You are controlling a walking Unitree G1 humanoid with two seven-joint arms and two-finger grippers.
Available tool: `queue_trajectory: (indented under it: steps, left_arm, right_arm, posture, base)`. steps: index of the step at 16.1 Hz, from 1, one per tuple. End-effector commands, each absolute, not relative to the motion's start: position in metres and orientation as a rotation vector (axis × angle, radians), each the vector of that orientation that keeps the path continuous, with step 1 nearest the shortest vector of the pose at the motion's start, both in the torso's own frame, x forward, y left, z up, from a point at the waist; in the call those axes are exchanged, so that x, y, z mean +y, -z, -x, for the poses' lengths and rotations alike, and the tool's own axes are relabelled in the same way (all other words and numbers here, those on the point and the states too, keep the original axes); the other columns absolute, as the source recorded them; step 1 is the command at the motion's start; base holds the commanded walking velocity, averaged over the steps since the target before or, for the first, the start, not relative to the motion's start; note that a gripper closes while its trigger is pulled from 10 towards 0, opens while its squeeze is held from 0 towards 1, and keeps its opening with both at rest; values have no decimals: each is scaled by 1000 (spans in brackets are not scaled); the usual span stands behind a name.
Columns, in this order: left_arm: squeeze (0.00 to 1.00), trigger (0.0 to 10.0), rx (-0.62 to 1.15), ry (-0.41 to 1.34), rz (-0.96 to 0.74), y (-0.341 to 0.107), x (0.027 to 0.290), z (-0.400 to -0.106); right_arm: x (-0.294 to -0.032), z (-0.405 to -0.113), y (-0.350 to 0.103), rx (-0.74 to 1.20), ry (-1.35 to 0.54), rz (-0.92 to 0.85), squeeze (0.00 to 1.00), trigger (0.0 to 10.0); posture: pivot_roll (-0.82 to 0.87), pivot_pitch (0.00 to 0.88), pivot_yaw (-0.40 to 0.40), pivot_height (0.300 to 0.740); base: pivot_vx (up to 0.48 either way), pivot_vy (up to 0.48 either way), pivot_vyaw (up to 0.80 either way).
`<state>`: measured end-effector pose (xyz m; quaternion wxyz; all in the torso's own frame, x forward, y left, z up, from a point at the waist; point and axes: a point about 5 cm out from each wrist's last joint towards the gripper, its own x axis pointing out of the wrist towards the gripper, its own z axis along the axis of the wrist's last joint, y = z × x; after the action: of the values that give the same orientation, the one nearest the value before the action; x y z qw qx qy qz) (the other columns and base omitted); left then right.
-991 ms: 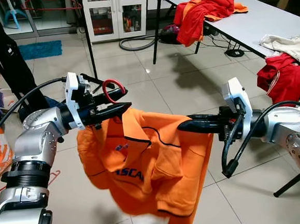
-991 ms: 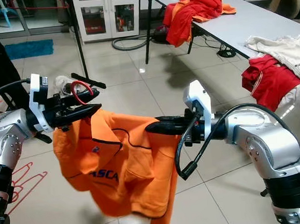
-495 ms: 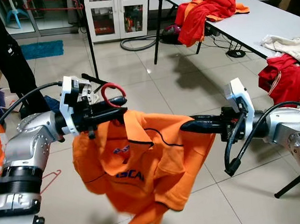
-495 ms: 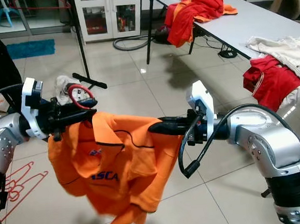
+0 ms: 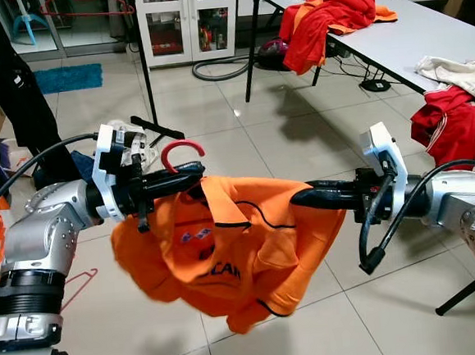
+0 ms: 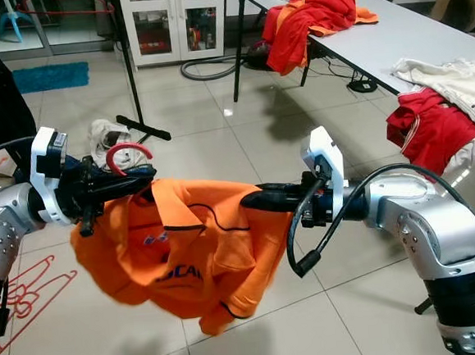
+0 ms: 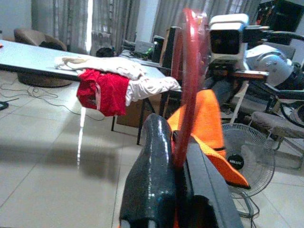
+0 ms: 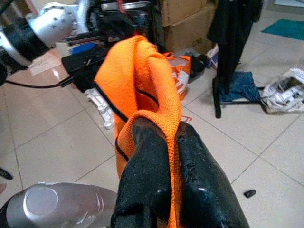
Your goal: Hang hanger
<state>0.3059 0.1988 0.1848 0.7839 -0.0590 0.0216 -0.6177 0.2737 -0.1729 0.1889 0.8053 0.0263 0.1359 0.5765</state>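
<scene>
Left gripper (image 5: 195, 177) clamps red hanger hook (image 5: 180, 152); right gripper (image 5: 298, 197) pinches orange polo shirt (image 5: 227, 252) shoulder. Shirt hangs between the arms above the tile floor (image 5: 300, 140). Best kept level and taut while carried to the rack pole (image 5: 140, 58).

Silver jointed arms, white wrist camera blocks, looping black cables, glossy black end effector fingers (image 8: 142, 171)
</scene>
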Motion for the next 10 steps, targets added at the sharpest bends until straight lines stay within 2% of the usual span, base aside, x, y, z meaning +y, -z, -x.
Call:
queue_trajectory:
  steps: [1,2,3,5,9,10]
  left_arm:
    - [0,0,30,1334,115,-189,199,-305]
    - [0,0,31,1329,117,-189,198,-305]
    - [0,0,30,1325,119,-189,198,-305]
    - [0,0,29,1312,123,-189,199,-305]
    - [0,0,34,1301,135,-187,200,-304]
    - [0,0,34,1300,136,-187,200,-303]
  right_arm:
    - [-179,-278,-195,240,-1189,-9,0,9490]
    - [-179,-280,-193,225,-1162,46,0,10000]
    - [-180,-284,-190,214,-1113,97,0,10000]
    - [-191,-300,-190,175,-950,152,1000,10000]
    - [-231,-338,-202,28,-473,358,1000,10000]
    - [-236,-341,-204,10,-425,377,1000,10000]
  posture:
    - [-84,0,-60,740]
    - [-85,0,-59,740]
    - [-85,0,-61,740]
    - [-84,0,-62,740]
    - [-83,1,-60,740]
    - [-83,1,-60,740]
  base:
    - [0,0,0]
    - [0,0,0]
    - [0,0,0]
    - [0,0,0]
    - [0,0,0]
    - [0,0,0]
